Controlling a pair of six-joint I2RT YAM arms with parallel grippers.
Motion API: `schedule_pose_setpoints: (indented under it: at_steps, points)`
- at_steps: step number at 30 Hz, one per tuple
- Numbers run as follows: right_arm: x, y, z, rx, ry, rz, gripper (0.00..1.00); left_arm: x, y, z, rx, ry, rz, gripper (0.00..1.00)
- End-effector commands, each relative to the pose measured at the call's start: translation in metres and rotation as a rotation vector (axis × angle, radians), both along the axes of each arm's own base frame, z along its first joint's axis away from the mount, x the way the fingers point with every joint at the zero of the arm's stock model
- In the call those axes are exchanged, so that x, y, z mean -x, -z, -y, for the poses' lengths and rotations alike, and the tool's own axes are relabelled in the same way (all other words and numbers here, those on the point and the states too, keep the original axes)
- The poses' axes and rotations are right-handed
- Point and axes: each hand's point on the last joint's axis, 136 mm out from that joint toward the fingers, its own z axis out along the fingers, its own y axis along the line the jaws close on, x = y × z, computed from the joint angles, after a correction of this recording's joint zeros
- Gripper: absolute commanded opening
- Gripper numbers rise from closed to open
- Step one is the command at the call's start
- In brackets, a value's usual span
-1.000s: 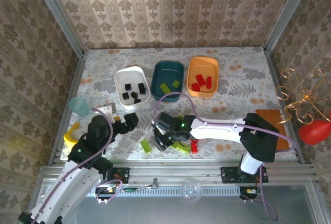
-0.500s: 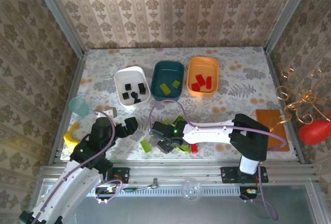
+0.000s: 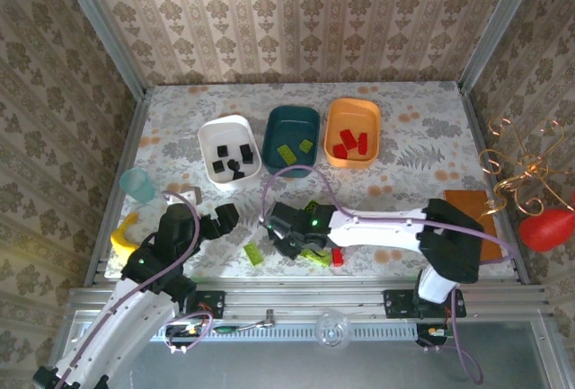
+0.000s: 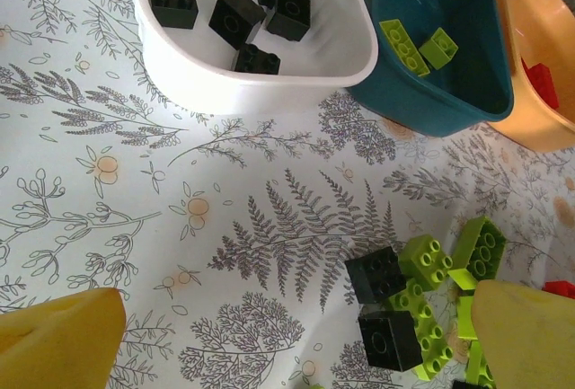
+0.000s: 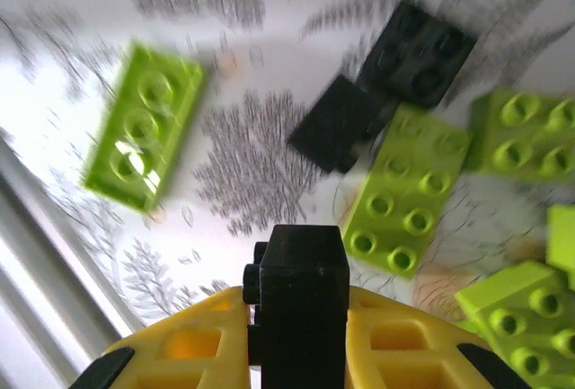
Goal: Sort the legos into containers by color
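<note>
My right gripper (image 5: 301, 322) is shut on a black lego (image 5: 303, 295), held just above the table over the loose pile. Below it lie two black bricks (image 5: 377, 92) and several lime plates (image 5: 404, 191). From above, the right gripper (image 3: 286, 232) hovers at the pile's left, with a lime brick (image 3: 253, 254) and a red brick (image 3: 337, 255) nearby. My left gripper (image 3: 225, 216) stands open with nothing between its yellow fingers (image 4: 58, 335), left of the pile. The white tray (image 3: 205, 142) holds black bricks. Lime ones lie in the teal tray (image 3: 292, 112) and red ones in the orange tray (image 3: 352, 103).
A pale teal cup (image 3: 137, 184) stands at the left edge, with a yellow object (image 3: 121, 234) below it. A brown pad (image 3: 472, 209) lies at the right edge. The metal front rail (image 3: 305, 292) runs close under the pile.
The right gripper has closed on a black brick from the pile. The left arm has barely shifted.
</note>
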Motion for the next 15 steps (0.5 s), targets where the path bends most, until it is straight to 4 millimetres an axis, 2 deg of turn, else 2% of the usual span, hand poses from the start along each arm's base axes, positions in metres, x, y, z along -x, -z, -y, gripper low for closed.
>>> schedule_pose_setpoints:
  at_steps: [1, 3, 6, 10, 15]
  points:
    - [-0.029, -0.060, -0.026, -0.213, 0.004, 0.037, 0.17, 0.000, -0.015, -0.005, 0.017, -0.034, 0.030, 1.00]
    - [-0.053, -0.077, -0.038, -0.278, 0.029, 0.045, 0.17, 0.000, -0.016, -0.006, 0.020, -0.036, 0.034, 1.00]
    - [-0.092, -0.091, -0.059, -0.337, 0.053, 0.027, 0.17, 0.000, -0.016, -0.007, 0.023, -0.046, 0.032, 1.00]
    - [-0.145, -0.083, -0.087, -0.362, 0.113, -0.012, 0.18, -0.001, -0.018, -0.008, 0.029, -0.056, 0.035, 1.00]
    - [-0.199, -0.064, -0.111, -0.372, 0.182, -0.058, 0.19, 0.000, -0.014, -0.005, 0.042, -0.052, 0.023, 1.00]
